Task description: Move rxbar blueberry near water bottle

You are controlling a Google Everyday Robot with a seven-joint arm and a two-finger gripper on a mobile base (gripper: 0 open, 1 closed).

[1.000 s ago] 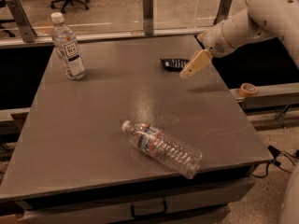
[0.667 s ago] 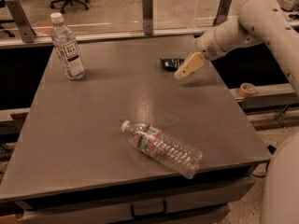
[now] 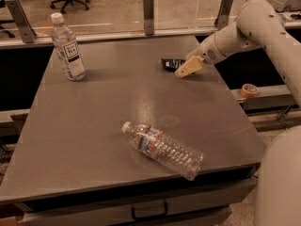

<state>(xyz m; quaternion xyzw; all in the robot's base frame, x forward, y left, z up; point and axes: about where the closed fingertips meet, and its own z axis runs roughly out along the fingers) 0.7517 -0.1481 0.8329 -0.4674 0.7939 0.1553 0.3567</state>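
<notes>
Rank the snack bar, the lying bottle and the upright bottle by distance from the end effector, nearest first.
The end effector is over the far right of the table.
1. Snack bar, right beside it.
2. Lying bottle, toward the front edge.
3. Upright bottle, far left corner.

We see the rxbar blueberry [image 3: 169,63], a small dark flat wrapper, lying far back on the table [image 3: 94,126], with the gripper [image 3: 187,68] just at its right end. The water bottle [image 3: 162,145], clear, ribbed and white-capped, lies on its side near the front edge, well apart.
</notes>
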